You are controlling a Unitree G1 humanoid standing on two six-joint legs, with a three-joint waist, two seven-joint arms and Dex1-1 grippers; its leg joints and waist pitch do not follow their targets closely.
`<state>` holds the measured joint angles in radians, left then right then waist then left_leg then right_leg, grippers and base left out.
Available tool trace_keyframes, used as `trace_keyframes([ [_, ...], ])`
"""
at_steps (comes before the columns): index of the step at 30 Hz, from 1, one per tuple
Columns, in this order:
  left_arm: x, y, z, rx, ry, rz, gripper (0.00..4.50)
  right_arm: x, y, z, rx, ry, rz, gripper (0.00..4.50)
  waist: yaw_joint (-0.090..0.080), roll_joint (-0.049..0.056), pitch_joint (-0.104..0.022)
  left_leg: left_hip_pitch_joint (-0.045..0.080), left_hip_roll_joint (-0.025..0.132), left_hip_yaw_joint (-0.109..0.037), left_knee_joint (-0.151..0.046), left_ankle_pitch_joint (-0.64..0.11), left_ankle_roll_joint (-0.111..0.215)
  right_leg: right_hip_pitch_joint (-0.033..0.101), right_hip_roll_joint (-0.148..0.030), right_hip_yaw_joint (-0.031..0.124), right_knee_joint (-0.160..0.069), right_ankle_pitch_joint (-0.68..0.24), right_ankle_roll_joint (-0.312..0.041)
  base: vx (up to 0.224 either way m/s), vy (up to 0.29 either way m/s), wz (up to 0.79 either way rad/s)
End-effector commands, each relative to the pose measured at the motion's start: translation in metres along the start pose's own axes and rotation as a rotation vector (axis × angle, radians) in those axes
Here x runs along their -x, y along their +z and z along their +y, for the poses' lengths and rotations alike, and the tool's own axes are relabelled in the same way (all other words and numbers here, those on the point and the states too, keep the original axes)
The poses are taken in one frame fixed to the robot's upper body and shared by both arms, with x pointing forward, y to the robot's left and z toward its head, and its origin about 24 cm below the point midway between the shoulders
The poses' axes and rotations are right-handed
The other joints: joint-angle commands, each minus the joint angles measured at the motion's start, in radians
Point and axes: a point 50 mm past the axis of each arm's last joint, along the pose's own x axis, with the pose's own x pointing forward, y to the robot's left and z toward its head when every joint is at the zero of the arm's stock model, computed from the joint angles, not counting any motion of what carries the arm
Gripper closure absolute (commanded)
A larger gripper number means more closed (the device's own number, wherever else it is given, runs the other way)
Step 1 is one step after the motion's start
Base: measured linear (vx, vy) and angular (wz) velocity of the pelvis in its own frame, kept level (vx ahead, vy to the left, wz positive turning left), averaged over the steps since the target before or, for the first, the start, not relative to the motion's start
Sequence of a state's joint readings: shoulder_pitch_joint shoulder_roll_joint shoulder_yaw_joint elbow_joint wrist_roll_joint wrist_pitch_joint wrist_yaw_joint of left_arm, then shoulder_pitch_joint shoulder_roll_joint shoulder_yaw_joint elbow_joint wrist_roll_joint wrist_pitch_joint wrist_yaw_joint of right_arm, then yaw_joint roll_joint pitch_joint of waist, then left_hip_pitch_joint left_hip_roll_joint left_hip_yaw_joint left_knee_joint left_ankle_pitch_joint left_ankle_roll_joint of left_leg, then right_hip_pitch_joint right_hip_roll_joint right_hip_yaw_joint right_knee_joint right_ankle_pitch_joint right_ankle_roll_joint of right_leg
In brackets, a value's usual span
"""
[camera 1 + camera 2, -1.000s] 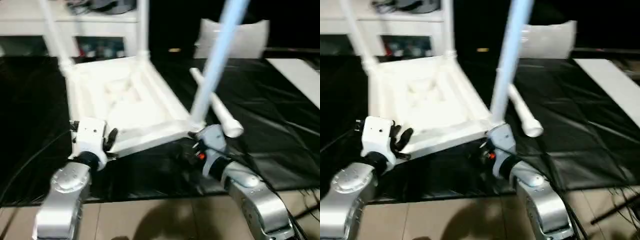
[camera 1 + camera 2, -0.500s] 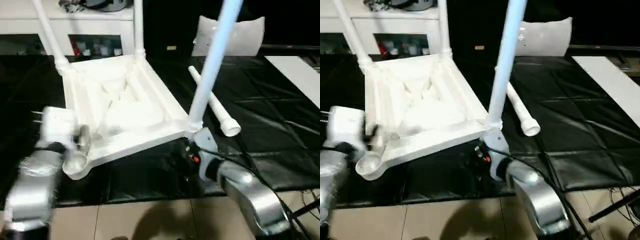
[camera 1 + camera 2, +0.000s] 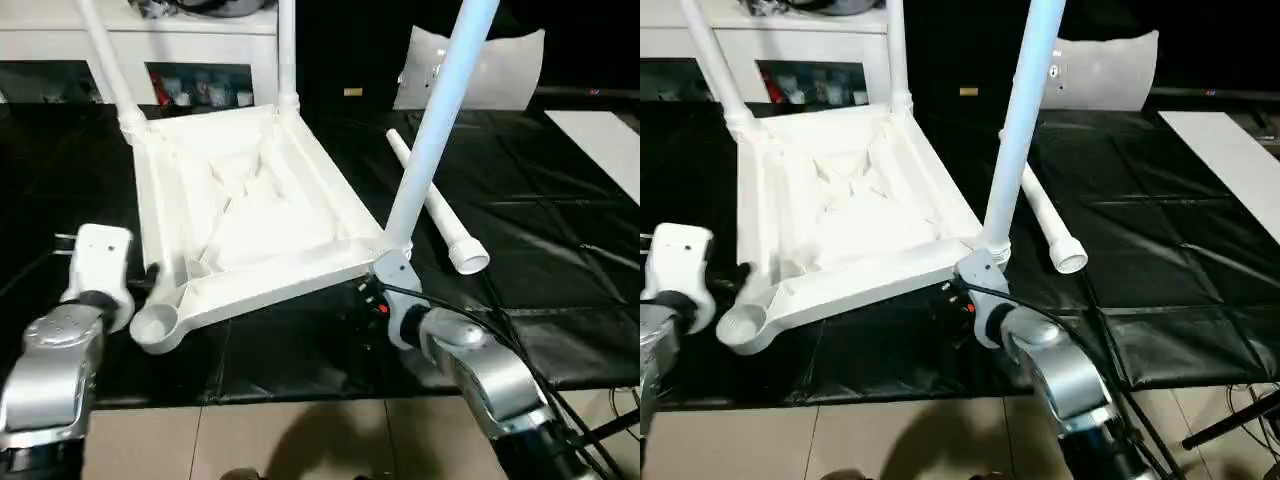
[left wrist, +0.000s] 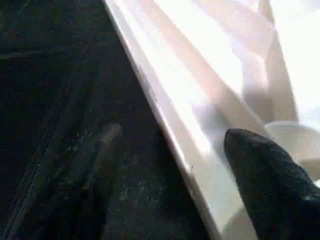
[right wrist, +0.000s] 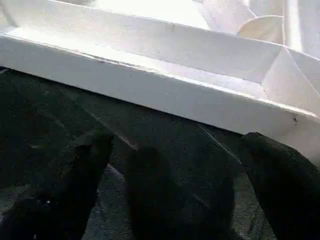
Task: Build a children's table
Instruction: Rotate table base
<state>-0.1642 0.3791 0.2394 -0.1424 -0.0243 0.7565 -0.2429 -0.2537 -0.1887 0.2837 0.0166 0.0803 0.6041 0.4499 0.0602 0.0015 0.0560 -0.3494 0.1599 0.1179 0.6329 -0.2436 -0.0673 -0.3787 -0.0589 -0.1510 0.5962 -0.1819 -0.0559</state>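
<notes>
The children's table top [image 3: 250,215] lies upside down on the black sheet, ribbed underside up. Three white legs stand in its sockets: far left [image 3: 105,60], far right [image 3: 287,50] and near right [image 3: 440,110]. The near-left socket [image 3: 155,322] is hollow. A fourth leg [image 3: 435,215] lies loose on the sheet to the right. My left gripper [image 4: 174,134] is open just left of the near-left corner, with the top's rim [image 4: 165,100] running between its fingers. Low at the near-right corner, my right gripper [image 5: 177,139] is open, facing the top's side wall [image 5: 150,95] and holding nothing.
A white cabinet with shelves [image 3: 200,40] stands behind the top. A white plastic piece [image 3: 480,75] is at the back right and a white board [image 3: 600,140] at the far right. The black sheet [image 3: 560,250] ends at tiled floor [image 3: 300,440] near me.
My left gripper has opened, let go of the near-left corner and drawn back to the left, uncovering the socket. The right arm has stayed at the near-right corner.
</notes>
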Motion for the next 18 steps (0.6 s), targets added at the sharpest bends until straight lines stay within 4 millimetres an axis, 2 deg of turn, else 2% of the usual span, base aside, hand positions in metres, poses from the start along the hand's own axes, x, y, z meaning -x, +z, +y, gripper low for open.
trace_keyframes([
  [1, -0.002, -0.003, 0.0, 0.005, -0.025, 0.02, 0.63, -0.002, 0.002, -0.001, 0.015, 0.003, -0.008, 0.0, 0.001, 0.017, -0.049, -0.004, 0.078, -0.025, -0.098, -0.187, 0.021, 0.047, -0.12, 0.089, -0.091, -0.353, -0.085, 0.0, 0.0, 0.0],
  [5, -0.004, -0.015, 0.001, -0.039, -0.036, 0.086, 0.45, -0.007, 0.003, -0.003, 0.015, -0.01, -0.016, 0.0, 0.0, 0.02, -0.054, -0.008, 0.08, -0.026, -0.098, -0.143, 0.027, 0.05, -0.117, 0.09, -0.08, -0.275, -0.1, 0.0, 0.0, 0.0],
  [6, -0.004, -0.019, 0.001, -0.051, -0.053, 0.111, 0.45, -0.01, 0.005, -0.006, 0.017, -0.022, -0.025, 0.0, 0.003, 0.026, -0.056, -0.007, 0.081, -0.026, -0.097, -0.129, 0.026, 0.048, -0.118, 0.09, -0.074, -0.246, -0.112, 0.0, 0.0, 0.0],
  [8, -0.003, -0.022, -0.001, -0.063, -0.094, 0.136, 0.45, -0.014, 0.008, -0.009, 0.012, -0.035, -0.035, 0.0, 0.001, 0.024, -0.056, -0.008, 0.082, -0.025, -0.098, -0.123, 0.024, 0.05, -0.118, 0.09, -0.071, -0.216, -0.129, 0.0, 0.0, 0.0],
  [9, 0.0, -0.025, -0.004, -0.074, -0.141, 0.157, 0.45, -0.018, 0.009, -0.012, 0.015, -0.045, -0.04, 0.0, 0.001, 0.025, -0.056, -0.005, 0.083, -0.024, -0.099, -0.129, 0.021, 0.049, -0.118, 0.092, -0.069, -0.211, -0.141, 0.0, 0.0, 0.0],
  [11, 0.002, -0.028, -0.007, -0.085, -0.189, 0.182, 0.45, -0.021, 0.01, -0.014, 0.016, -0.049, -0.043, 0.0, -0.003, 0.026, -0.053, -0.01, 0.083, -0.025, -0.102, -0.143, 0.015, 0.052, -0.12, 0.091, -0.067, -0.219, -0.149, 0.0, 0.0, 0.0],
  [12, 0.005, -0.031, -0.009, -0.095, -0.222, 0.2, 0.45, -0.023, 0.011, -0.015, 0.017, -0.051, -0.046, 0.0, -0.005, 0.025, -0.052, -0.005, 0.083, -0.021, -0.101, -0.163, 0.011, 0.048, -0.119, 0.093, -0.072, -0.238, -0.148, 0.0, 0.0, 0.0],
  [13, 0.01, -0.034, -0.012, -0.117, -0.285, 0.236, 0.45, -0.026, 0.013, -0.016, 0.018, -0.052, -0.052, 0.0, -0.004, 0.026, -0.052, -0.004, 0.083, -0.021, -0.102, -0.175, 0.007, 0.049, -0.121, 0.094, -0.07, -0.255, -0.149, 0.0, 0.0, 0.0],
  [15, 0.019, -0.038, -0.017, -0.142, -0.367, 0.283, 0.45, -0.03, 0.016, -0.017, 0.021, -0.043, -0.06, 0.0, -0.007, 0.018, -0.049, -0.007, 0.082, -0.02, -0.104, -0.177, 0.009, 0.049, -0.12, 0.095, -0.07, -0.268, -0.153, 0.0, 0.0, 0.0],
  [16, 0.02, -0.038, -0.018, -0.144, -0.374, 0.287, 0.45, -0.031, 0.016, -0.017, 0.021, -0.042, -0.06, 0.0, -0.009, 0.022, -0.051, -0.008, 0.083, -0.021, -0.104, -0.171, 0.008, 0.051, -0.123, 0.095, -0.067, -0.264, -0.158, 0.0, 0.0, 0.0],
  [18, 0.028, -0.041, -0.023, -0.169, -0.458, 0.324, 0.45, -0.034, 0.017, -0.018, 0.038, -0.037, -0.062, 0.0, -0.011, 0.022, -0.052, -0.007, 0.082, -0.019, -0.103, -0.155, 0.012, 0.049, -0.12, 0.096, -0.064, -0.244, -0.167, 0.0, 0.0, 0.0],
])
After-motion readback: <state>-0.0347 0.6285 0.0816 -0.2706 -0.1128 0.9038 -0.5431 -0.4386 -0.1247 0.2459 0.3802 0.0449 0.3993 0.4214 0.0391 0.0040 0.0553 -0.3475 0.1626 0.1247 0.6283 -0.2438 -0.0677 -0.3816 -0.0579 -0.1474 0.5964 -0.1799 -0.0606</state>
